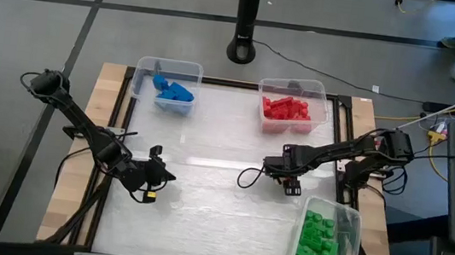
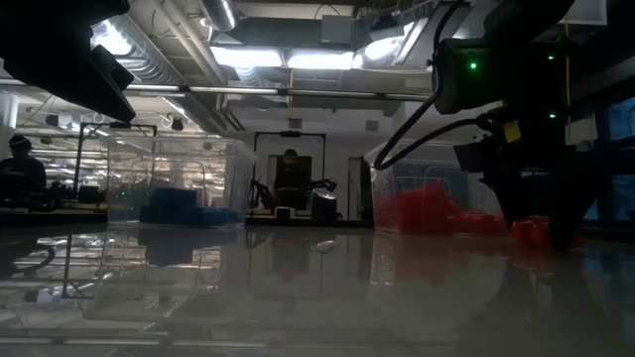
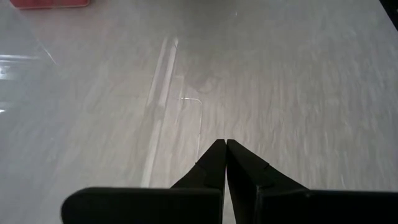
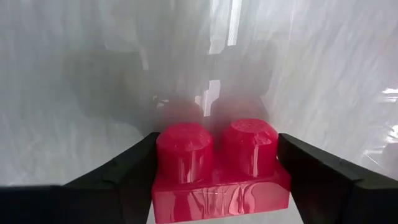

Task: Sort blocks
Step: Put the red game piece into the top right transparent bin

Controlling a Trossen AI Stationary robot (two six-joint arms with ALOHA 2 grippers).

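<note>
jaws of the right gripper (image 4: 217, 180) clasp a red block (image 4: 219, 168); left gripper (image 3: 225, 146) jaws pressed together.

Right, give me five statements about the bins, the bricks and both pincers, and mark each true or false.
1. The right pincer has a red brick between its fingers. True.
2. The left pincer is wide open. False: its fingers are pressed together, holding nothing.
3. The green bricks sit in the bin beside the blue ones. False: their bin is at the near right corner, while the blue bricks are at the far left.
4. The bin of red bricks stands at the far right of the table. True.
5. The left pincer hangs over the blue bin. False: it is over bare table.
</note>
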